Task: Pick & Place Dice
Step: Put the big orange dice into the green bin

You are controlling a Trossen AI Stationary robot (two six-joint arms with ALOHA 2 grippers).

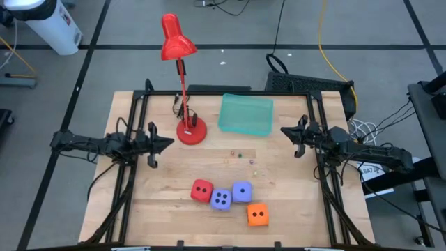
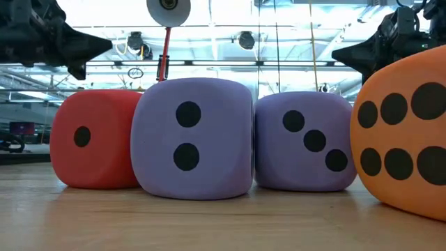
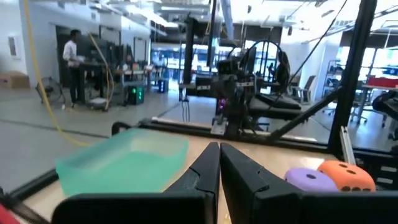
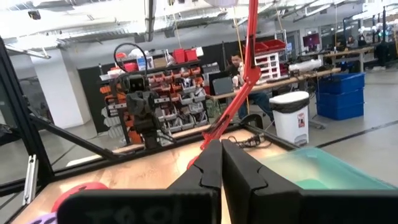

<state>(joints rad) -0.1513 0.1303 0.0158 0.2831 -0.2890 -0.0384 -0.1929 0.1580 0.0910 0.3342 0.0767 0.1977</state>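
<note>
Four dice sit near the front of the desk [image 1: 160,209]: red die [image 1: 202,190], two purple dice [image 1: 221,200] [image 1: 242,192] touching in a row, orange die [image 1: 258,215] just apart, nearest the front edge. My left hand [image 1: 167,142] hovers at the left side beside the red lamp [image 1: 187,104], fingers closed, gripping nothing. My right hand [image 1: 286,130] hovers at the right side near the green tray [image 1: 246,115], fingers likewise closed and empty.
</note>
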